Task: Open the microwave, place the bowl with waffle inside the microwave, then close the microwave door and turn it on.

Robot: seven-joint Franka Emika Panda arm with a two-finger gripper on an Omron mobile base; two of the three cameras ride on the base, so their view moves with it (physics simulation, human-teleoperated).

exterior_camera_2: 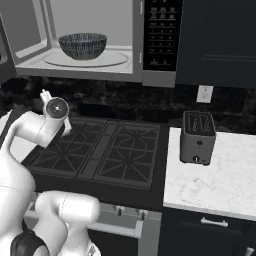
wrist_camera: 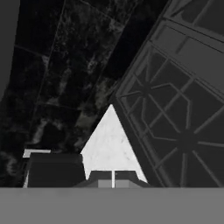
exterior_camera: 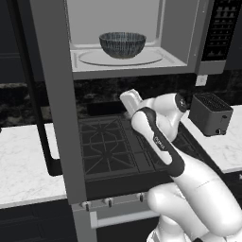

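The bowl (exterior_camera: 122,44) is sitting on the round glass turntable (exterior_camera: 94,58) inside the microwave (exterior_camera: 182,28), roughly centred and well back from the front sill (whether the waffle is lying in it cannot be told from these angles, since the bowl's inside is hidden), so the step in hand looks to be closing up. The microwave door (exterior_camera: 54,94) is standing swung fully out to the left in the left base view, its dark bar handle (exterior_camera: 40,123) hanging over the white table (exterior_camera: 23,160) beside the stove (exterior_camera_2: 107,147). The hand (wrist_camera: 113,183) is hovering low over the back of the stove by the dark backsplash, fingertips pressed together and gripping nothing. To do this well, the arm is going to need to rise and swing out behind the door's outer face, then push near the handle edge in a smooth arc, keeping the elbow clear of the toaster (exterior_camera_2: 198,137) and easing off as the latch is meeting the frame before reaching for the button panel (exterior_camera_2: 161,32).
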